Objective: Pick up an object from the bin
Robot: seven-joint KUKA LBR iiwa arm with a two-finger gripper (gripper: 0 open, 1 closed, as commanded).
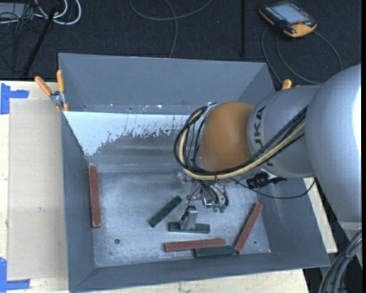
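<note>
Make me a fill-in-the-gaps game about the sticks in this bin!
1. The long brown stick lies along the bin's ___ wall.
2. The gripper hangs over a short dark stick in the ___ of the bin's floor.
3. The arm reaches in from the ___.
Missing words: left, middle, right.

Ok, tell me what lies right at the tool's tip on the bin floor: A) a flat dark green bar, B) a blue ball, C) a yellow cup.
A: the tool is right at a flat dark green bar lying near the middle of the floor of the bin.
</note>
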